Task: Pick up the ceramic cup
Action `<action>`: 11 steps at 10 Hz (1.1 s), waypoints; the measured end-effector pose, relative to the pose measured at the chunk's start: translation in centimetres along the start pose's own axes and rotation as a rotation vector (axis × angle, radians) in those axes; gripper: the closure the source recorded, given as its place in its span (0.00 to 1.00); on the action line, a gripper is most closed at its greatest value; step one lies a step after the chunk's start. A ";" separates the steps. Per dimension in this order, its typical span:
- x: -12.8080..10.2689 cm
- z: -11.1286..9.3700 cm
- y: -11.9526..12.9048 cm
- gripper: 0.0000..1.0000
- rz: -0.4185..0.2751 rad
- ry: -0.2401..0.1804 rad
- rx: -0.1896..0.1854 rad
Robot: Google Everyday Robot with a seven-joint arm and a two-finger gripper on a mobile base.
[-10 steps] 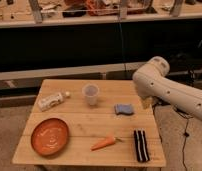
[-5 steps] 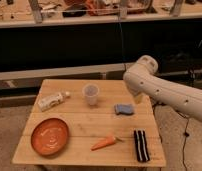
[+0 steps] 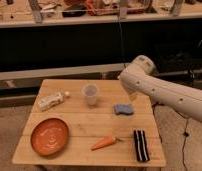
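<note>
- Camera view, the only one we've got: a wooden table point(image 3: 86, 122) with the cup point(image 3: 90, 93) standing upright in the back middle, open end up, nothing touching it.
- To the cup's left lies a white bottle point(image 3: 50, 100) on its side, close by but not in contact. Right of the cup and a little nearer the front is a blue sponge point(image 3: 123, 108).
- Along the front: an orange plate point(image 3: 49, 136) on the left, a carrot point(image 3: 104, 143) in the middle, and a dark striped bar point(image 3: 140, 145) on the right.
- Here's the white arm point(image 3: 164, 92), reaching in from the right and hanging over the table's back right corner.
- The gripper point(image 3: 130, 93) sits at the arm's low end, above the table, just behind the sponge and to the right of the cup. There's clear air between it and the cup.
- The fingers look spread most of the way, and they have hold of nothing; every item is resting on the wood.
- Progress, by my reckoning: early days. The arm is over the table, but nothing is grasped.
- What's left: cross to the cup, come down around it, close, and lift it clear. The bottle lies close enough on the far side to be worth minding.
</note>
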 end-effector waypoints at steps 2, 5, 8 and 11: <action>-0.9 0.5 -1.3 0.20 -0.033 -0.018 0.021; -2.2 1.2 -2.8 0.20 -0.069 -0.038 0.041; -4.0 2.1 -4.7 0.20 -0.110 -0.060 0.078; -4.9 2.7 -5.4 0.20 -0.140 -0.079 0.087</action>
